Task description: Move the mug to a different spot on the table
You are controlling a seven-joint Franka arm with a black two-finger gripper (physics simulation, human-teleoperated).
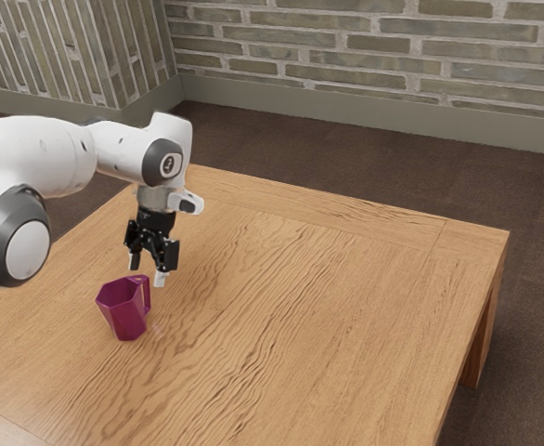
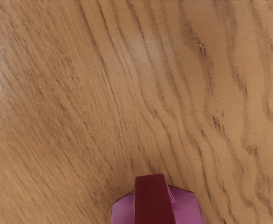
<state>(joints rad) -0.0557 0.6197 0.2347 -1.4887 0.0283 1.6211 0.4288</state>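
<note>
You see the fingers [image 1: 161, 264] apart, hovering just over the mug's far-right rim, w/ nothing clamped. Mug [image 1: 123, 308] stands on the bench [image 1: 328, 307], near-left area, approx. upright.

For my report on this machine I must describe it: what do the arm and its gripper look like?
The arm has smooth, rounded white shells with grey caps at the joints, and a dark round disc with a small pale mark near the wrist. The gripper is black, with two short fingers; one fingertip looks pale.
</note>
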